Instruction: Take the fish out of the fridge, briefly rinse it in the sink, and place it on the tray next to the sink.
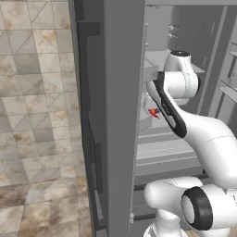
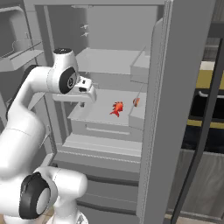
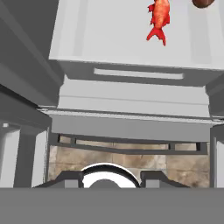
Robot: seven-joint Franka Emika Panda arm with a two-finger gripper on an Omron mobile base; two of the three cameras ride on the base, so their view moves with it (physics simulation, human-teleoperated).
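Observation:
The fridge [image 1: 121, 92] [image 2: 188, 78] stands open in front of me. The red fish [image 2: 117, 108] [image 1: 153, 113] lies on its middle shelf [image 2: 98, 111], tail toward me; in the hand view the fish [image 3: 159, 17] is at the top, right of centre. My gripper [image 2: 83, 103] [image 3: 107, 178] hovers in front of the shelf, short of the fish and to its left. Its fingers [image 3: 65, 179] stand wide apart with nothing between them. The sink and the tray are out of view.
A small brown round item [image 2: 136, 102] [image 3: 202, 2] lies just right of the fish. Below the shelf sits a grey drawer [image 3: 131, 87]. The fridge door [image 1: 92, 120] stands open at the left, with racks [image 2: 19, 52]. A dark appliance [image 2: 205, 109] is to the fridge's right.

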